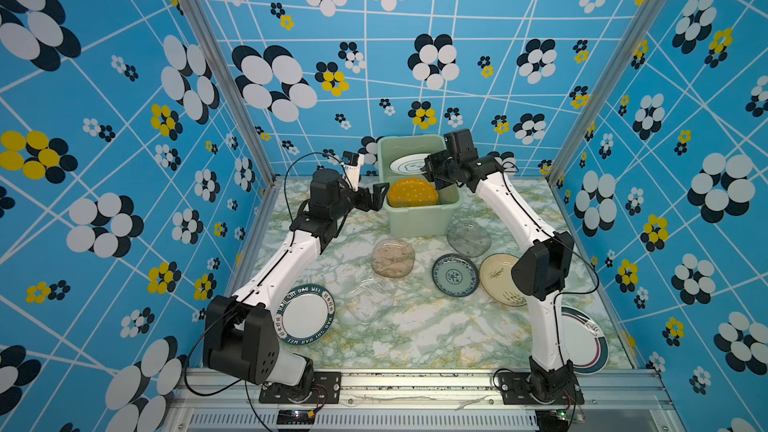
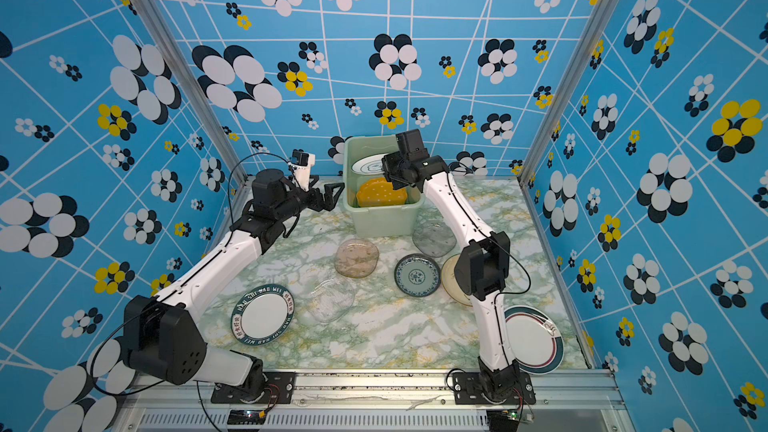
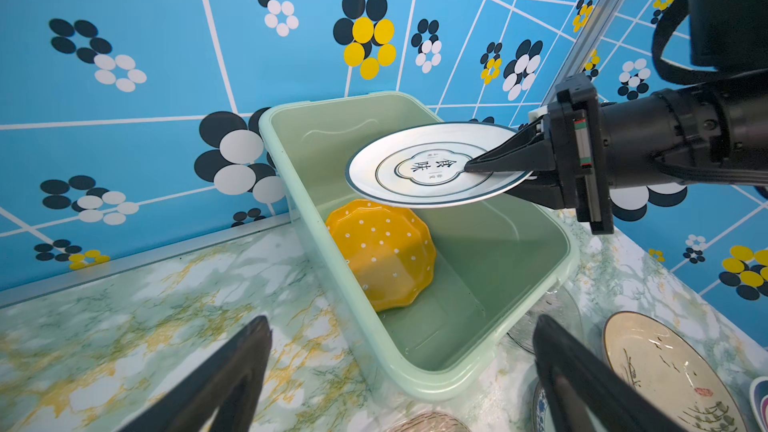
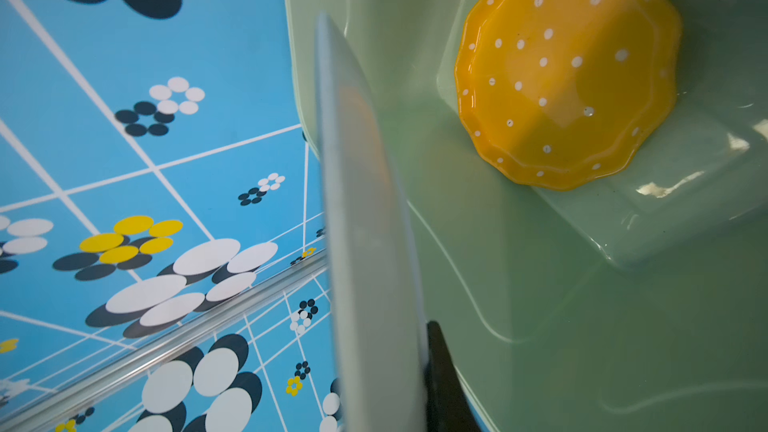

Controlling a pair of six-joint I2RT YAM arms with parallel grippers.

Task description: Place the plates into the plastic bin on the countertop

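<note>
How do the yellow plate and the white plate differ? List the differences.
Place: the yellow plate lies inside the bin; the white plate hangs above it, pinched at its rim by the right gripper.
Pose: the yellow plate leans tilted; the white plate is nearly level.
Look: the yellow plate is scalloped with white dots; the white plate is round, dark-rimmed, with characters in the middle.
Shared: both are opaque plates.

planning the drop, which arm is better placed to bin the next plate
Right: the right gripper is shut on the white plate over the bin; the left gripper is open, empty.
</note>
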